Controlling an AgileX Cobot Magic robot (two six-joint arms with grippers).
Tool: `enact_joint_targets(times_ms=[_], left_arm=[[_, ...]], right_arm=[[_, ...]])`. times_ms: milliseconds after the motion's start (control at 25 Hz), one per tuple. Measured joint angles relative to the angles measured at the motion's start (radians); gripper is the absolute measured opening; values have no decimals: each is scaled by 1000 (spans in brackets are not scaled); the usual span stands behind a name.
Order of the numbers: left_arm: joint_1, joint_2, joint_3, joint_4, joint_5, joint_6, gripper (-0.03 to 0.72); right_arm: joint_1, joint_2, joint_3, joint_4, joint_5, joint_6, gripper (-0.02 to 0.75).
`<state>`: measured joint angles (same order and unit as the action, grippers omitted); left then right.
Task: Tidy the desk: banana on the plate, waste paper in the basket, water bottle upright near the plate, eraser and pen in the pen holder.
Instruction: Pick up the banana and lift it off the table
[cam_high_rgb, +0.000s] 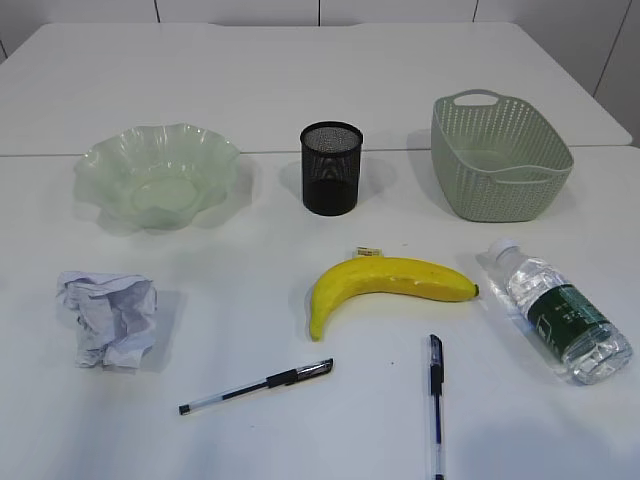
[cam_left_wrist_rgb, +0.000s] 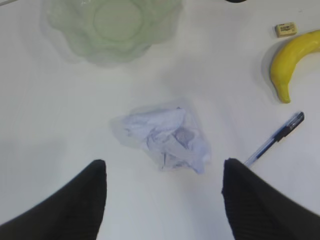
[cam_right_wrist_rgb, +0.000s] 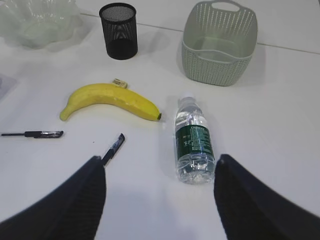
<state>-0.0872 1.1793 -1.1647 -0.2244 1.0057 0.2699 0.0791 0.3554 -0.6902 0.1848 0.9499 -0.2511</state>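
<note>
On the white desk (cam_high_rgb: 250, 300) the banana (cam_high_rgb: 385, 283) lies at the middle, with the tiny yellow eraser (cam_high_rgb: 367, 252) just behind it. The water bottle (cam_high_rgb: 560, 312) lies on its side at the right. Crumpled waste paper (cam_high_rgb: 108, 318) sits at the left. Two pens (cam_high_rgb: 258, 386) (cam_high_rgb: 436, 400) lie near the front. Along the back stand the plate (cam_high_rgb: 158, 175), the pen holder (cam_high_rgb: 331, 167) and the basket (cam_high_rgb: 500, 155), all empty. My left gripper (cam_left_wrist_rgb: 165, 165) hangs open above the desk just short of the waste paper (cam_left_wrist_rgb: 165, 140). My right gripper (cam_right_wrist_rgb: 159, 159) hangs open, the bottle (cam_right_wrist_rgb: 194, 142) ahead of its right finger. Neither gripper shows in the exterior view.
A seam (cam_high_rgb: 60, 154) crosses the desk behind the plate and basket. In the right wrist view one pen's tip (cam_right_wrist_rgb: 114, 147) runs under the left finger. Bare white tabletop lies between the objects.
</note>
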Motion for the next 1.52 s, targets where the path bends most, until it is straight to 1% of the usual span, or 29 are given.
enact_joint_targets(times_ms=[280, 480, 600, 920, 1040, 1200, 1520], left_arm=[[0, 159, -92, -97, -31, 76, 517], [-29, 225, -104, -101, -48, 121, 517], [-79, 263, -104, -101, -58, 164, 517], [-277, 370, -105, -93, -191, 326, 517], [-331, 414, -105, -78, -244, 346, 517], [-377, 484, -111, -68, -298, 359, 517], [-461, 620, -113, -66, -476, 390, 517]], right_arm=[[0, 0, 0, 0, -46, 0, 505], [8, 0, 0, -17, -57, 0, 504], [15, 0, 0, -17, -66, 0, 504], [15, 0, 0, -7, -70, 0, 505], [15, 0, 0, 4, -71, 0, 504], [15, 0, 0, 15, -71, 0, 504], [15, 0, 0, 17, -71, 0, 503]])
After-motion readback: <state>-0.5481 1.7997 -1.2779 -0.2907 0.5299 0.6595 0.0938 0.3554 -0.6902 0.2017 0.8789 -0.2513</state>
